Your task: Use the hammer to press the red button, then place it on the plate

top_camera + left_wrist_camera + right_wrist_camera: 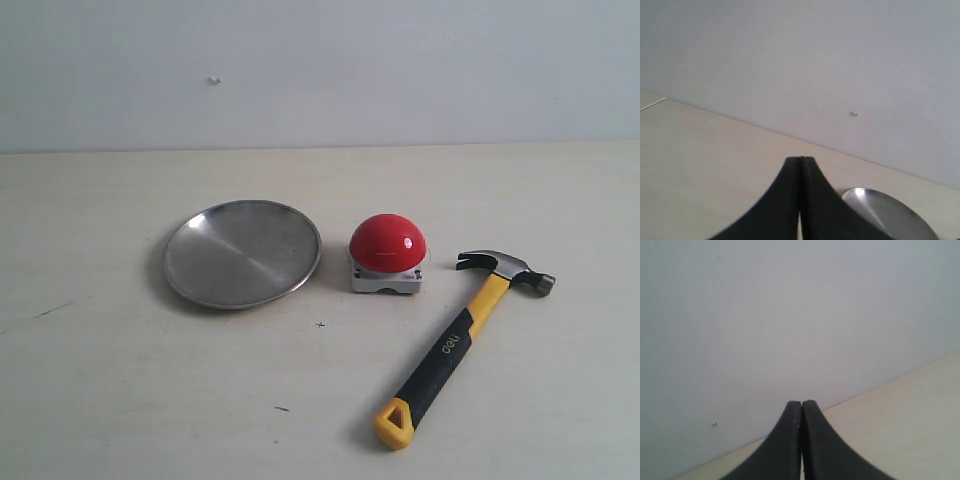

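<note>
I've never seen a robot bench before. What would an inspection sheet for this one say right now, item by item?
Surface: pale table with a few small dark marks.
Job's things: hammer lies flat to the right of the red button; plate to the button's left, with nothing in it; all three apart.
Clutter: nothing seen.
Grippers: left gripper and right gripper both shut, holding nothing; neither shows in the exterior view.
Cables: nothing seen.
Surroundings: plain grey wall with one small speck.
</note>
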